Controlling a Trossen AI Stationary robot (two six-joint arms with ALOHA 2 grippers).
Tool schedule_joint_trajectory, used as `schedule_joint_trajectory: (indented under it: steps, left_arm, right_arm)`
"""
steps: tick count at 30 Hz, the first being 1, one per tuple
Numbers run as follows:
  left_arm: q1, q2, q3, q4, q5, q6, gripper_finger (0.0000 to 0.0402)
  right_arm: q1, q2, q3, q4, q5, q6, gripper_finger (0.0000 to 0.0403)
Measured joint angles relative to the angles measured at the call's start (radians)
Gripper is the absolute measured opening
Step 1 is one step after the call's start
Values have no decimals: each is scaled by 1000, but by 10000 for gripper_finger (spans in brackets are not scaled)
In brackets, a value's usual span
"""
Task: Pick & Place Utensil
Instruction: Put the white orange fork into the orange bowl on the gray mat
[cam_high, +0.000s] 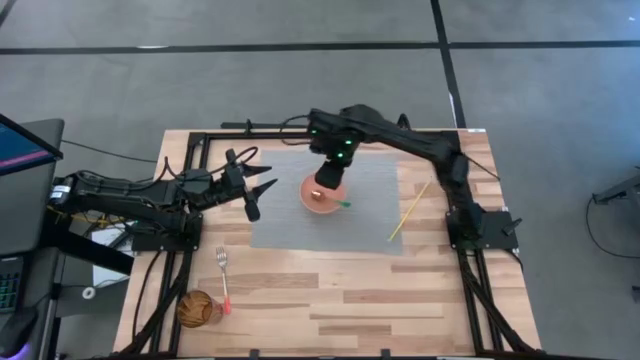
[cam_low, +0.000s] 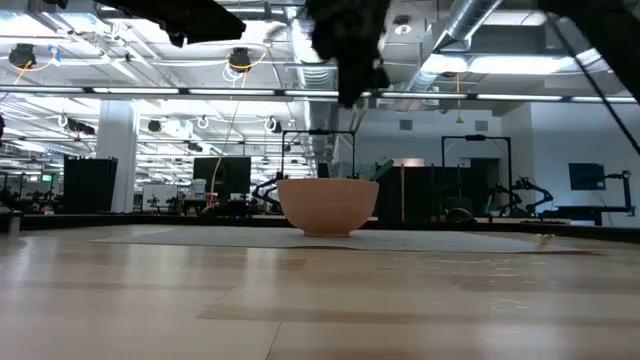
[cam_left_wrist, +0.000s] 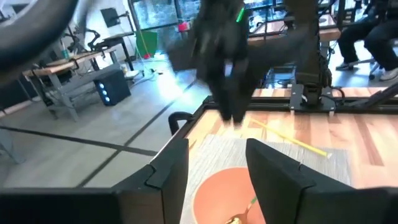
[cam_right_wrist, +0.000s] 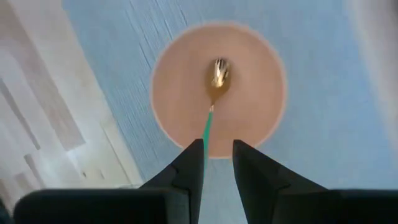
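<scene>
A gold spoon (cam_right_wrist: 217, 78) with a green handle (cam_right_wrist: 207, 127) lies in the salmon bowl (cam_right_wrist: 261, 118), head on the bowl's floor, handle leaning out over the rim (cam_high: 345, 204). The bowl (cam_high: 308, 195) stands on a grey mat (cam_high: 370, 225). My right gripper (cam_right_wrist: 217, 146) hangs above the bowl, pointing down, open by a narrow gap and touching nothing; the low view shows the gripper (cam_low: 352, 90) well clear of the bowl (cam_low: 328, 205). My left gripper (cam_high: 265, 190) hovers open to the left of the bowl, with the bowl (cam_left_wrist: 217, 193) showing between its fingers.
A fork with a pink handle (cam_high: 223, 280) and a round brown wooden object (cam_high: 198, 308) lie near the table's near left corner. A thin yellow stick (cam_high: 408, 210) lies at the mat's right edge. A black frame (cam_high: 200, 135) borders the table.
</scene>
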Motion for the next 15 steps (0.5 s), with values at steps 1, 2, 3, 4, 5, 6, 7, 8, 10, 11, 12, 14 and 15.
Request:
schedule_joint_trajectory:
  steps: [1,2,3,4,5,6,7,8,10,11,12,14,15]
  left_arm:
    - [0,1,0,0,0,-6,157]
    - [-3,3,0,0,0,-7,154]
    - [-8,6,2,0,-1,-6,151]
    - [-13,13,9,-5,-2,-3,148]
    - [-19,23,22,-6,0,-2,146]
    - [-26,36,41,-5,0,0,145]
    - [-33,51,63,-4,0,1,144]
    - [-41,69,92,-19,0,6,144]
    - [-52,110,157,-92,0,15,143]
    - [-56,133,195,-144,0,7,143]
    - [-60,155,234,-206,1,-12,143]
    - [-64,197,314,-347,3,-76,143]
    - [-65,216,353,-422,3,-113,143]
  right_arm:
    - [13,-35,1,11,27,-8,79]
    - [26,-69,1,28,56,-14,79]
    - [38,-100,3,45,86,-27,79]
    - [50,-129,3,57,111,-36,79]
    - [62,-158,3,65,133,-45,79]
    - [72,-184,3,72,150,-56,79]
    - [82,-206,3,79,169,-62,79]
    - [94,-226,2,82,187,-70,79]
    - [116,-260,-11,103,226,-91,79]
    - [129,-280,-37,123,246,-103,79]
    - [141,-302,-75,149,256,-113,79]
    - [161,-347,-176,222,256,-125,79]
    - [171,-373,-238,269,255,-128,79]
